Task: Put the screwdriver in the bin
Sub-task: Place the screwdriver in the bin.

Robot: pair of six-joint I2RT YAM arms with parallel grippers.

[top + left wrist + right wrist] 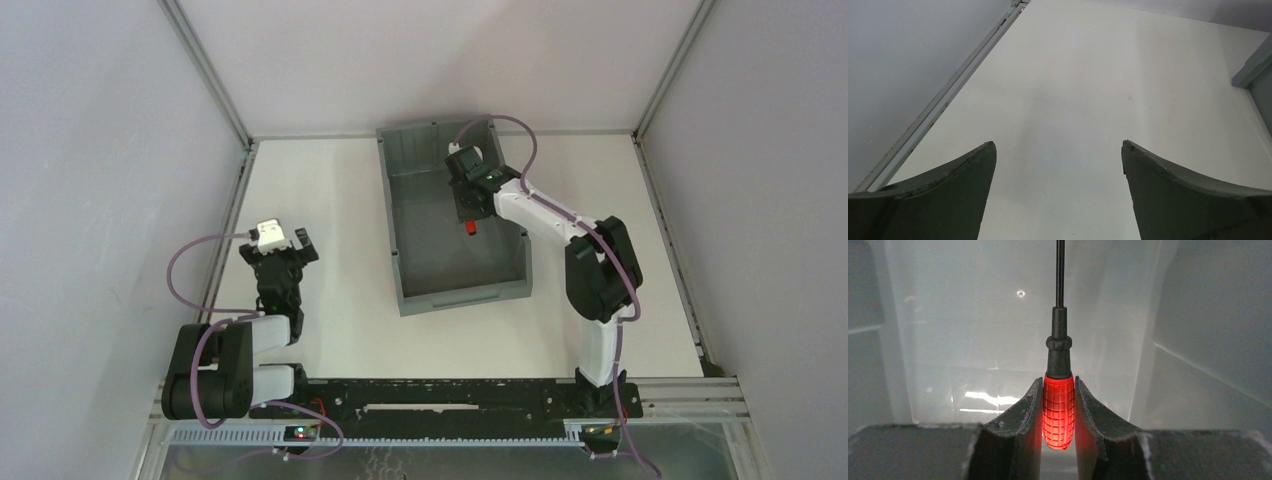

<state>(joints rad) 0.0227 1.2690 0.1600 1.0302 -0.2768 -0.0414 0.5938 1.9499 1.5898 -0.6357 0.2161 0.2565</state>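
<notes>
A red-handled screwdriver (1058, 415) is clamped by the right gripper (1058, 382), upper centre, inside the grey bin (460, 292). Lowering it before release seems wise. The left gripper (1058, 146) is spread wide, empty.

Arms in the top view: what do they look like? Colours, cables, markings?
The left arm and right arm mix black joint housings with white links. A purple cable loops along each, and a white camera block sits at each wrist. The fingers are dark grey, curved and tapered. No markings legible.
</notes>
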